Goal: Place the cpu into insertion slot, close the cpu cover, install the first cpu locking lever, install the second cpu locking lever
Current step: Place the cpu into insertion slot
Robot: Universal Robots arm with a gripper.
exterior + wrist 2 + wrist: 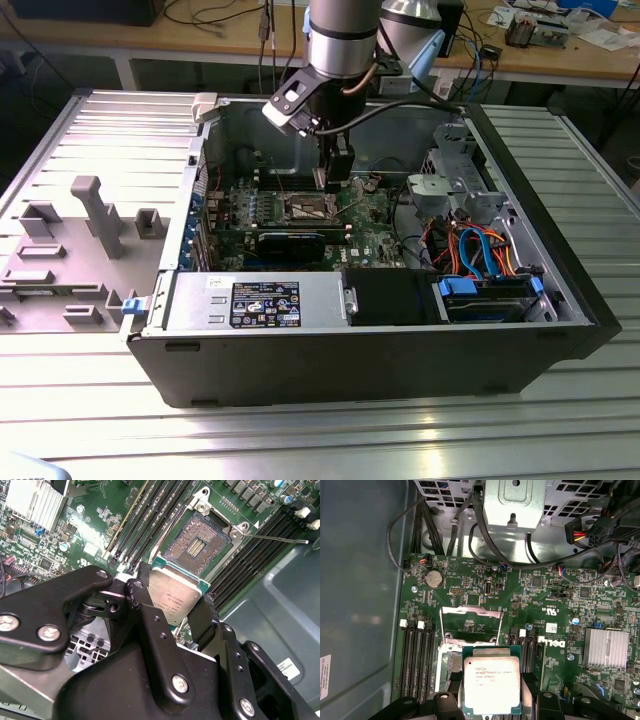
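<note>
The tool (174, 602) pinches the cpu (492, 680) by two opposite edges, near the open insertion slot (196, 545) and not yet seated, a sound hold, I judge, for a light, stiff, smooth chip whose underside is likely delicate.

Lab: slotted metal table (300, 430) (cluttered workbenches (560, 50) behind).

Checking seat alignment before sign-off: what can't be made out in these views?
- Second wrist view: black jaws hide the gripped edges of the small silver-topped square cpu.
- First wrist view: the cpu covers much of the dark square insertion slot.
- Exterior view: jaws block the cpu-to-slot gap.
</note>
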